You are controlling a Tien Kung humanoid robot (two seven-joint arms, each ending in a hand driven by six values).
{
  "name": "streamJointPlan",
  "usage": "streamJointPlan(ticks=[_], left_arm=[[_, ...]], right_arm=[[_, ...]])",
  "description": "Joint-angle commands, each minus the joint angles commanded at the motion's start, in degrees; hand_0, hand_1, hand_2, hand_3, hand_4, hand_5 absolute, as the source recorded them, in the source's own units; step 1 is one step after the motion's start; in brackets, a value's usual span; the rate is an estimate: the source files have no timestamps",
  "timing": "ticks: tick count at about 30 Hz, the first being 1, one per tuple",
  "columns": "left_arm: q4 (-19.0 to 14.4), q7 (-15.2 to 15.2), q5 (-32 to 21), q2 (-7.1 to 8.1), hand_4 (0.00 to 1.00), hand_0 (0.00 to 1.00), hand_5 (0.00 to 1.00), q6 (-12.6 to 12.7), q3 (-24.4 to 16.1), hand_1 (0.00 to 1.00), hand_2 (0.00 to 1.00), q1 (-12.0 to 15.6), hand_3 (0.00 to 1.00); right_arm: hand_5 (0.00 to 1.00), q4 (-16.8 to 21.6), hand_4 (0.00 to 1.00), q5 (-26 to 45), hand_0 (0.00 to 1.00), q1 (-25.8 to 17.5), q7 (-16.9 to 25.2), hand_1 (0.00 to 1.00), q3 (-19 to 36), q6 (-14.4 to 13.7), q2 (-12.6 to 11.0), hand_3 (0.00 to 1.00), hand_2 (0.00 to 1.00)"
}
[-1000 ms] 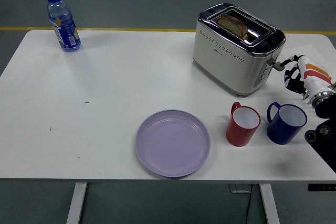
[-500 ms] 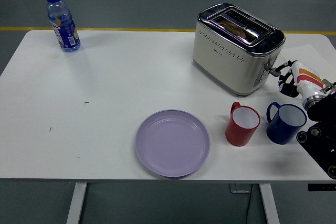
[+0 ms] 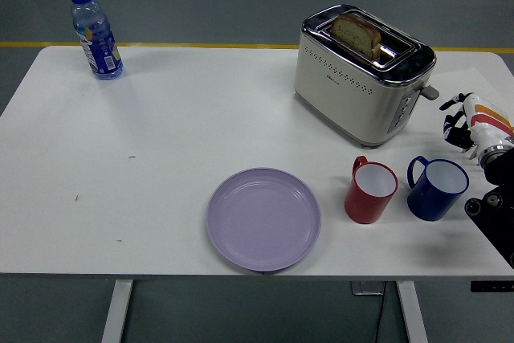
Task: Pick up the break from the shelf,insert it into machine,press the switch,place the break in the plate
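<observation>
A cream and chrome toaster (image 3: 361, 70) stands at the back right of the white table (image 3: 161, 166). A slice of brown bread (image 3: 356, 34) sticks up out of its top slot. The toaster's lever (image 3: 428, 92) juts out on the right side, up near the top. My right hand (image 3: 464, 122), white with black fingers, hovers just right of the toaster, a little apart from the lever, fingers loosely spread and holding nothing. An empty lilac plate (image 3: 264, 218) lies near the front edge. My left arm is out of sight.
A red mug (image 3: 371, 191) and a blue mug (image 3: 436, 188) stand side by side in front of the toaster, close under my right hand. A water bottle (image 3: 96, 33) with a blue cap is at the back left corner.
The bread sank into the slot while my hand was at the lever, then popped up higher. My right hand has pulled back to the right, away from the toaster.
</observation>
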Motion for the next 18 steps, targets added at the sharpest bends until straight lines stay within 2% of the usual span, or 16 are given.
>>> streamJointPlan(ticks=[9, 14, 15, 17, 18], left_arm=[[0.0, 0.0, -0.4, 0.0, 0.309, 0.605, 0.95, -0.1, 0.4, 0.462, 0.434, -0.1, 0.562], [0.0, 0.1, -0.5, 0.0, 0.309, 0.605, 0.95, -0.1, 0.6, 0.462, 0.434, -0.1, 0.562], [0.0, 0.1, -0.5, 0.0, 0.309, 0.605, 0.952, -0.1, 0.7, 0.462, 0.435, 0.0, 0.562], [0.0, 0.1, -0.5, 0.0, 0.309, 0.605, 0.952, -0.2, 0.7, 0.462, 0.435, 0.0, 0.562], [0.0, 0.1, -0.5, 0.0, 0.309, 0.605, 0.952, -0.2, 0.7, 0.462, 0.435, 0.0, 0.562]], right_arm=[[0.002, 0.0, 0.476, -1.8, 0.216, -0.6, -1.3, 0.245, 3.7, -0.2, -1.3, 0.602, 0.348], [0.002, 1.4, 0.476, -3.1, 0.216, -0.6, -1.7, 0.245, 4.6, -3.4, -1.6, 0.602, 0.348], [0.002, 1.7, 0.435, -3.4, 0.251, -0.6, -1.6, 0.327, 4.8, -4.1, -1.6, 0.736, 0.436], [0.002, 2.7, 0.435, -3.7, 0.251, -0.5, -1.4, 0.327, 5.4, -5.2, -1.7, 0.736, 0.436], [0.002, 3.1, 0.435, -3.2, 0.251, -0.4, -1.4, 0.327, 5.7, -4.6, -1.7, 0.736, 0.436]])
